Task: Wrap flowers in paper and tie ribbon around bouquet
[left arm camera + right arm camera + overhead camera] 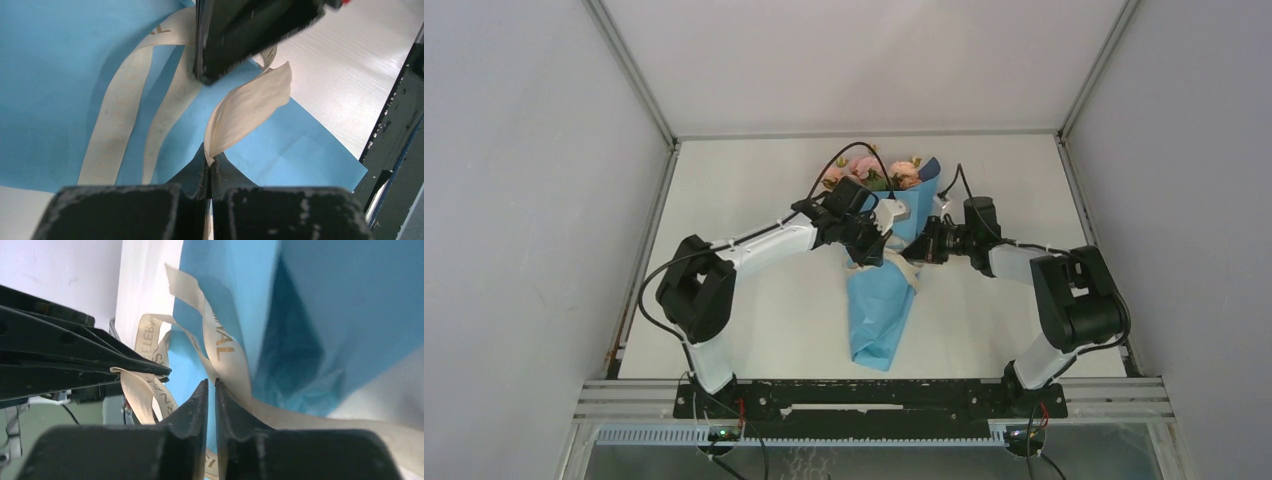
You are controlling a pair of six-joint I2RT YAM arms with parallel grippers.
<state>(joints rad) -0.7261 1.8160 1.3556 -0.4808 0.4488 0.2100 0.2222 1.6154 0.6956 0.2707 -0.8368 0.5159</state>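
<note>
The bouquet (882, 305) lay on the table (754, 330), its flowers (869, 170) at the far end and the narrow tip toward the arm bases. Both grippers met over its middle, where the ribbon (250, 107) crossed the blue paper (50, 75).

The left gripper (210, 162) had its jaws pressed together on one ribbon strand, which curled up from the tips. The right gripper (211, 387) had its jaws almost together, with only a thin slit left. A lettered strand ran just behind the tips and some cream showed low in the slit, but whether it was gripped could not be told.

Only the overhead view showed the blooms. Both wrist views showed some of the gold lettering.
</note>
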